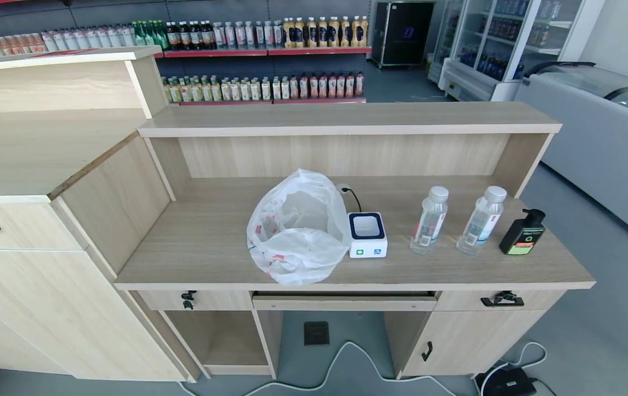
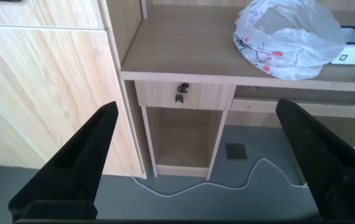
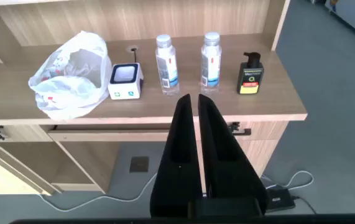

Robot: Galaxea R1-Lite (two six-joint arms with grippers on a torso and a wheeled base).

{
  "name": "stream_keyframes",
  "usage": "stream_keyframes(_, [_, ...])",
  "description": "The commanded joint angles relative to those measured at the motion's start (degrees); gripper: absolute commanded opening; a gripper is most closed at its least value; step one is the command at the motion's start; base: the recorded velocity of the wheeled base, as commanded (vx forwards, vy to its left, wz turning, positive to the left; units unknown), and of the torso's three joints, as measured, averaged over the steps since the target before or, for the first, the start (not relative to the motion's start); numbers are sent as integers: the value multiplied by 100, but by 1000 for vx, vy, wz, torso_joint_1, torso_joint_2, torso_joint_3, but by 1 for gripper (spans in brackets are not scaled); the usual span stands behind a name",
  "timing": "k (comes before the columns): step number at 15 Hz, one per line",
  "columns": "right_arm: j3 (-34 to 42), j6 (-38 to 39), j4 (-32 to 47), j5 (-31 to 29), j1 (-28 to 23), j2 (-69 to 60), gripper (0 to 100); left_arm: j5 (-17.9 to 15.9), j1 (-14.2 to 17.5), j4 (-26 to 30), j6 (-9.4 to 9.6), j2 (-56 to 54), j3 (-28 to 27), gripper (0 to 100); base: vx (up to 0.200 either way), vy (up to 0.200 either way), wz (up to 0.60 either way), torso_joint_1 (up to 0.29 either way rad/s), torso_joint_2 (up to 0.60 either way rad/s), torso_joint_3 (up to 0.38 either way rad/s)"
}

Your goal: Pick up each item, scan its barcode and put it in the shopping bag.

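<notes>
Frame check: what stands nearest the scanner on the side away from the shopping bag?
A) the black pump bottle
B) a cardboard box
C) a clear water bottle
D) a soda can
C: a clear water bottle stands next to the scanner, the second bottle and black pump bottle farther along, the shopping bag on the other side.

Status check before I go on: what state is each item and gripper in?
Bag: open, looks empty
Scanner: face up, cabled
Left water bottle: upright, capped
Right water bottle: upright, capped
Pump bottle: upright
Left gripper: fingers open, empty
Right gripper: fingers shut, empty
</notes>
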Motion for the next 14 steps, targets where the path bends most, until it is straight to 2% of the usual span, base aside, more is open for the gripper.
stream_keyframes(1, [-2166, -58, -792, 395, -125, 3646, 0, 2, 1, 0, -4, 2, 0, 100, 0, 0, 0, 0, 0, 0])
stream_keyframes(4, [-2245, -480, -1785, 421, -187, 4683, 0, 2, 1, 0, -4, 2, 0, 100, 0, 0, 0, 0, 0, 0])
stream_keyframes(5, [-2253, -506, -1838, 457, -178, 4867, 100, 2, 1, 0, -4, 2, 0, 100, 0, 0, 0, 0, 0, 0])
stream_keyframes(9, [-2500, -462, -2093, 1511, -468, 5588, 100, 2, 1, 0, -4, 2, 0, 100, 0, 0, 0, 0, 0, 0])
stream_keyframes(11, [-2957, -445, -2383, 1590, -547, 6529, 100, 2, 1, 0, -4, 2, 0, 100, 0, 0, 0, 0, 0, 0])
stream_keyframes(14, [-2930, -700, -2664, 1538, -952, 7302, 100, 2, 1, 0, -4, 2, 0, 100, 0, 0, 0, 0, 0, 0])
